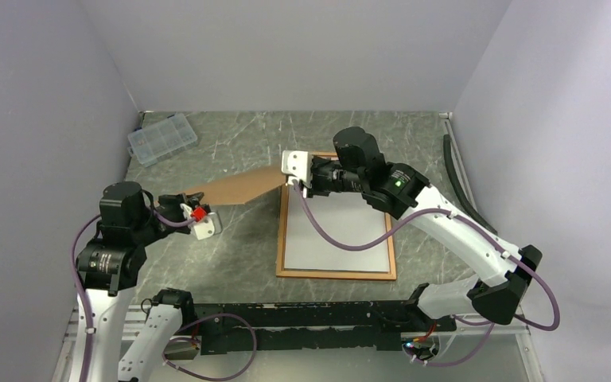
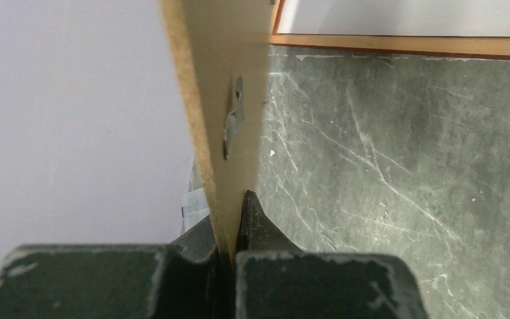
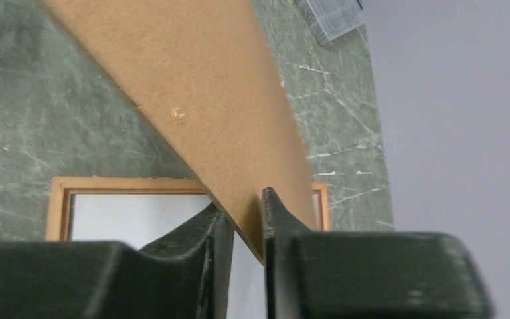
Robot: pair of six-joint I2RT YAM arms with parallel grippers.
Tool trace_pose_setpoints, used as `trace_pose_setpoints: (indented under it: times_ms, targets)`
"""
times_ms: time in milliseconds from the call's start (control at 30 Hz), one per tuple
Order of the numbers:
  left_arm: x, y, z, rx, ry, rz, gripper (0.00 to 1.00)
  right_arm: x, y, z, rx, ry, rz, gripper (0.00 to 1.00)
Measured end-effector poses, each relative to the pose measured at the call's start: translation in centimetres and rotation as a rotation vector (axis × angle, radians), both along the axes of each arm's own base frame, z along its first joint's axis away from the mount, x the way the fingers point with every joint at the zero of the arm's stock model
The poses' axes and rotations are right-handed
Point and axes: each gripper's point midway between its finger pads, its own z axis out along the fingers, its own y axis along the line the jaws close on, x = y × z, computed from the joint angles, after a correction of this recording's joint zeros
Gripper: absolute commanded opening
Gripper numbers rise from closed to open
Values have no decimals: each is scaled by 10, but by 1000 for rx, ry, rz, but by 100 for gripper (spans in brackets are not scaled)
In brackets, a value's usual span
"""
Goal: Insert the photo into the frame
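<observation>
The frame (image 1: 281,239) lies flat on the table, tan back up, with a plain white sheet (image 1: 338,239) inside it. No sunset print shows on any surface. A brown backing board (image 1: 239,189) hangs in the air left of the frame's far corner, held at both ends. My left gripper (image 1: 192,199) is shut on its left edge; in the left wrist view the jaws (image 2: 232,226) pinch the board (image 2: 219,100) beside a metal hanger. My right gripper (image 1: 289,178) grips its right corner; in the right wrist view the fingers (image 3: 242,226) straddle the board (image 3: 192,86) above the frame (image 3: 60,199).
A clear plastic organiser box (image 1: 161,137) sits at the far left corner of the table. A black strip (image 1: 457,175) lies along the right wall. A black rail (image 1: 310,314) runs along the near edge between the arm bases.
</observation>
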Motion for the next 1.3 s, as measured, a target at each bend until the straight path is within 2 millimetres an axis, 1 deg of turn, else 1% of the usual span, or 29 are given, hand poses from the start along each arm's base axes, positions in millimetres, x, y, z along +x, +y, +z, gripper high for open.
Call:
trace_pose_setpoints:
  times_ms: [33, 100, 133, 167, 200, 233, 267, 300, 467, 500, 533, 600, 733, 800, 867, 933, 967, 1033, 1100, 1133, 1200, 1233, 1300]
  targets:
    - [0, 0, 1, -3, -1, 3, 6, 0, 0, 0, -5, -13, 7, 0]
    - [0, 1, 2, -17, 2, 17, 18, -1, 0, -3, -33, -44, 27, 0]
    - [1, 2, 3, -22, 2, 23, 29, -2, -1, -5, -49, -53, 34, 0]
    - [3, 2, 3, -24, 0, 28, 50, -3, -1, -6, -56, -56, 39, 0]
    - [5, 3, 5, -24, -10, 33, 68, -3, -1, -7, -57, -55, 40, 0]
    - [10, 3, 12, -24, -40, 39, 81, -4, -1, -7, -55, -45, 37, 0]
    - [16, 3, 21, -33, -76, 40, 89, -5, 1, -8, -45, -21, 30, 0]
    - [20, 2, 29, -43, -109, 39, 93, -6, 3, -8, -34, -8, 25, 0]
    - [33, 2, 69, -105, -245, 72, 94, 9, 9, -3, 49, 19, -65, 0]
    - [36, 5, 80, -129, -273, 94, 94, 13, 10, -1, 70, 29, -89, 0]
    - [37, 5, 83, -137, -279, 99, 94, 18, 10, 1, 91, 44, -113, 0]
    - [41, 8, 98, -183, -290, 139, 94, 29, 8, 6, 138, 79, -169, 0]
    - [52, 15, 127, -276, -274, 218, 95, 65, 2, 18, 230, 193, -322, 0]
    - [58, 18, 136, -326, -221, 264, 95, 92, -2, 33, 298, 270, -418, 0]
    - [67, 19, 141, -369, -149, 310, 95, 112, -10, 45, 360, 344, -490, 0]
    - [79, 20, 137, -401, -71, 353, 95, 134, -27, 59, 437, 439, -566, 0]
    - [82, 20, 132, -410, -38, 369, 95, 144, -40, 66, 478, 491, -602, 0]
    - [90, 21, 111, -416, 45, 408, 95, 160, -71, 74, 554, 589, -672, 0]
    - [95, 23, 83, -410, 134, 449, 95, 169, -100, 75, 613, 686, -731, 0]
    - [96, 23, 72, -408, 171, 464, 95, 174, -118, 71, 647, 740, -768, 0]
    - [96, 24, 51, -401, 231, 494, 95, 175, -147, 59, 702, 855, -825, 0]
    - [95, 25, 42, -397, 261, 507, 95, 174, -156, 51, 721, 903, -845, 0]
    - [95, 25, 30, -394, 307, 527, 95, 163, -172, 26, 746, 1021, -896, 0]
